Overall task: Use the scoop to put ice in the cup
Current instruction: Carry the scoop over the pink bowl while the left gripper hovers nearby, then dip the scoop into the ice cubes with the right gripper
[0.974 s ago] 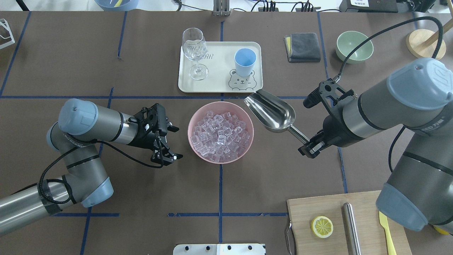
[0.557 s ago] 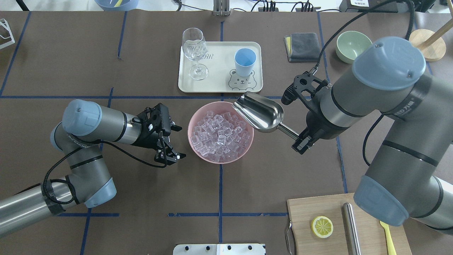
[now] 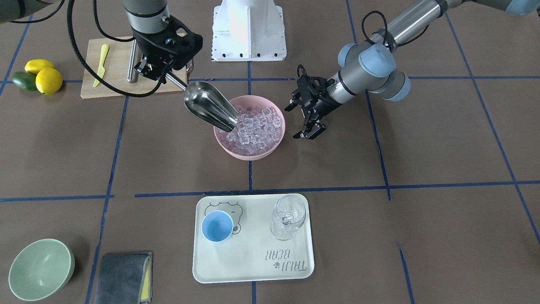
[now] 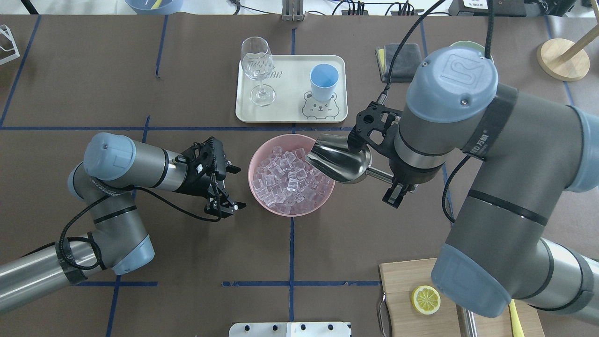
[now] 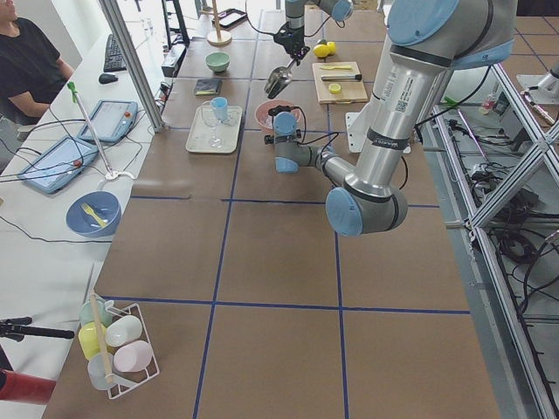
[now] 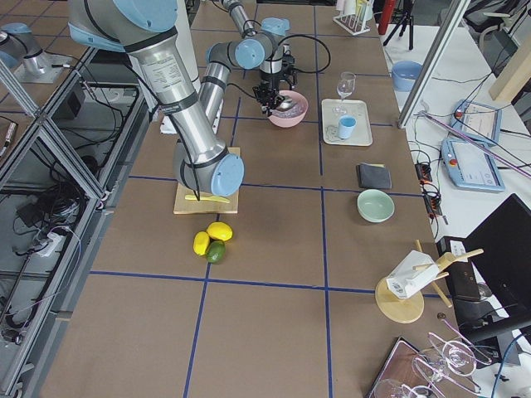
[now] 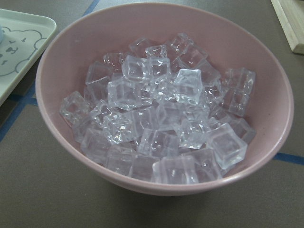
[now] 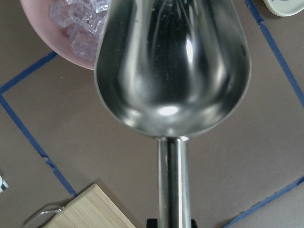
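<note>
The ice is heaped in a pink bowl at the table's middle. My right gripper is shut on the thin handle of the steel scoop. The scoop tilts mouth-down over the bowl's right rim, with its lip above the ice. Its trough is empty in the right wrist view. My left gripper stands open just left of the bowl, holding nothing. The light-blue cup stands empty on the tray behind the bowl.
The cream tray also carries a clear stemmed glass. A grey cloth and a green bowl lie far right. A cutting board with a lemon slice sits near right. Whole lemons lie to the right of the board.
My right arm rose slightly and turned the scoop's mouth at the bowl's right rim. The left gripper edged slightly toward the bowl.
</note>
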`<state>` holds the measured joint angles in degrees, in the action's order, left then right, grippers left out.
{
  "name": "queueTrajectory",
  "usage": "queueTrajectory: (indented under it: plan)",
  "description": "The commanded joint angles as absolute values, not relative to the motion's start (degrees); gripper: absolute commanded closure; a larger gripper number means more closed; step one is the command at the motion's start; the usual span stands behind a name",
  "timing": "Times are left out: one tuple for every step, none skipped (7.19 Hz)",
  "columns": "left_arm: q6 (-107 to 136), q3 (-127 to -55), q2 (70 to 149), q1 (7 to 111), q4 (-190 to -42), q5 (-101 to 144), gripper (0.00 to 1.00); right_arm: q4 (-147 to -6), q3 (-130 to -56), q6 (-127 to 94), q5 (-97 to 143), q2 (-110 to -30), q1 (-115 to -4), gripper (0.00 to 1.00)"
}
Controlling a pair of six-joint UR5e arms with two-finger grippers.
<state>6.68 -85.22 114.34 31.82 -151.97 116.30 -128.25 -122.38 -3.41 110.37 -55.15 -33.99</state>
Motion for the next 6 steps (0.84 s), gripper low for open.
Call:
queueTrajectory:
  plan:
    - [6.68, -84.90, 114.43, 31.82, -152.14, 115.14, 0.00, -136.30, -120.68, 1.48, 106.62, -51.34, -32.70, 1.00]
    - [6.68, -84.90, 114.43, 31.82, -152.14, 115.14, 0.00, -139.02, -119.63, 4.37, 103.48, -49.85, -32.35, 1.00]
    - [6.68, -84.82, 114.35, 31.73, -152.14, 115.14, 0.00, -143.74, -116.66, 5.87, 102.49, -45.66, -32.26, 1.00]
    - [6.68, -84.47, 114.35, 31.64, -152.14, 115.05, 0.00, -146.40, -114.89, 8.15, 101.35, -42.74, -32.08, 1.00]
    - [6.77, -84.46, 114.35, 31.64, -152.14, 115.05, 0.00, -146.86, -112.52, 8.70, 100.03, -41.06, -31.65, 1.00]
    - [6.77, -84.29, 114.26, 31.64, -152.23, 115.05, 0.00, -149.65, -109.72, 8.96, 99.76, -37.74, -31.38, 1.00]
